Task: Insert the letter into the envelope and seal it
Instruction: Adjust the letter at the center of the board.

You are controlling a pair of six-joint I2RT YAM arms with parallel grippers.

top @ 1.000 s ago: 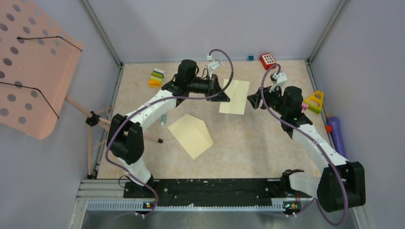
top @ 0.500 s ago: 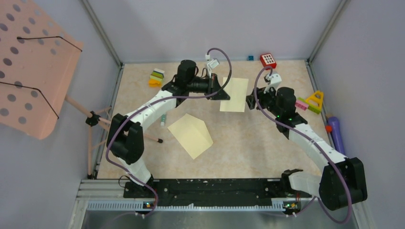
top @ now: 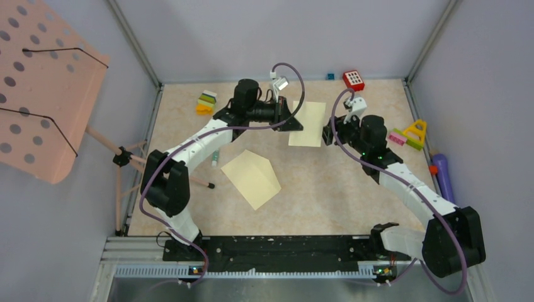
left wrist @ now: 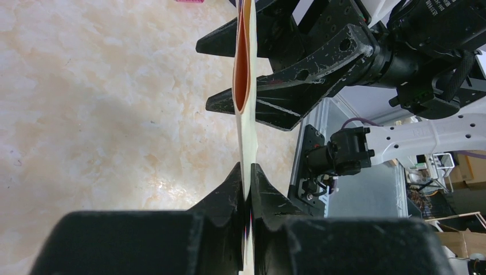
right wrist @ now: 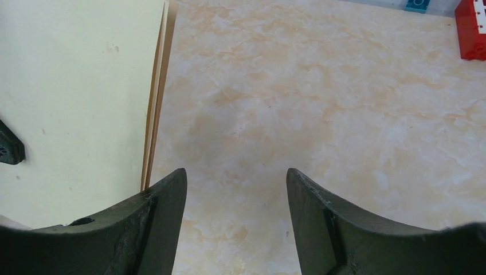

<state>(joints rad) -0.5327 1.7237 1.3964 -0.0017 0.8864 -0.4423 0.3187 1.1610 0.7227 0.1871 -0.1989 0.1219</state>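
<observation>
**Left claw (left wrist: 247, 173) pinched the letter (top: 309, 125) by one edge**
Right claw (right wrist: 235, 175) stood open beside its far edge; the envelope (top: 252, 178) lay well apart, bare table (top: 340, 195) around it.

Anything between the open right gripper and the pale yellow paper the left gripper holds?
Nothing visible. The right gripper stands open at the edge of the pale yellow paper, over bare table; the left gripper pinches the opposite edge.
</observation>
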